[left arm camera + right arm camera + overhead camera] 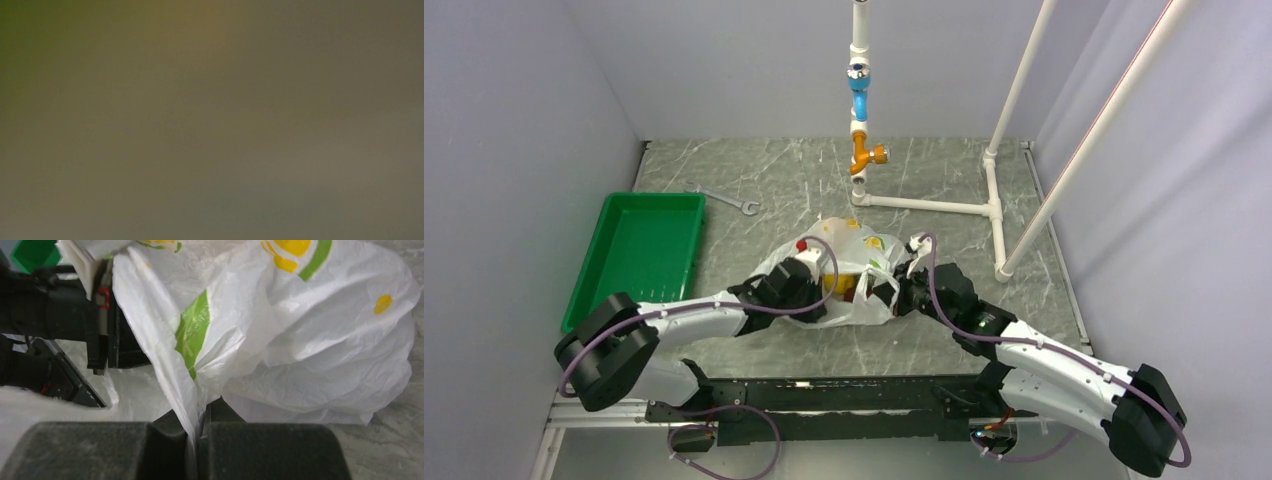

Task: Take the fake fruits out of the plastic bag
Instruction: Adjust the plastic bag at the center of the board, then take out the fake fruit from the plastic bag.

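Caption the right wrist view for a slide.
Right gripper shut on a fold of the fruit-print plastic bag, left arm alongside.

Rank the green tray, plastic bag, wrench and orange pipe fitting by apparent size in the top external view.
1. green tray
2. plastic bag
3. wrench and orange pipe fitting: too close to rank. The wrench is longer but thin, and the fitting sits higher, nearer the camera.

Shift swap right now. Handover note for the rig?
Right gripper: shut on an edge of the plastic bag, pinching the film.
Left gripper: pushed into the bag's mouth; open or shut cannot be told, since its wrist view is pure blur.
Fruits: none seen outside the bag; a yellow shape shows inside, likely one of them.
Done: bag mouth held open.
Left: pull every fruit out.
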Tool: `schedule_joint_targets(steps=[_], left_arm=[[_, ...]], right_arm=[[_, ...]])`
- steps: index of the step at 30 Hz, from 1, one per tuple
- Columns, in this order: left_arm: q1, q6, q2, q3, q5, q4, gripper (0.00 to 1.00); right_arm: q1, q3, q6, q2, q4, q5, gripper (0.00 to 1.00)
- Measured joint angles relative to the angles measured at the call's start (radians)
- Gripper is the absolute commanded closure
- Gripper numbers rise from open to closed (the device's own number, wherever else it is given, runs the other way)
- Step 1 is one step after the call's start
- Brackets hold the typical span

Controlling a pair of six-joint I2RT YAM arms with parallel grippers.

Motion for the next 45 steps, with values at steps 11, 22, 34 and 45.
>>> schedule_joint_targets(steps=[11, 22, 34, 45], left_arm=[[-0.078, -0.062, -0.125, -0.171, -0.010, 0.039, 0.56], [-0.082, -0.016, -0.129, 0.074, -0.106, -0.061, 0.25], [-0.082, 0.075, 0.160, 0.309, -0.241, -0.200, 0.20], [-0.082, 0.127, 0.317, 0.371, -0.260, -0.252, 0.22]], right_arm=[[0.000, -0.167, 0.026, -0.044, 0.026, -0.018, 1.00], [0.000, -0.192, 0.053, -0.123, 0.018, -0.021, 1.00], [0.000, -0.198, 0.061, -0.152, 0.022, -0.020, 1.00], [-0.002, -0.218, 0.052, -0.143, 0.027, -0.024, 1.00]])
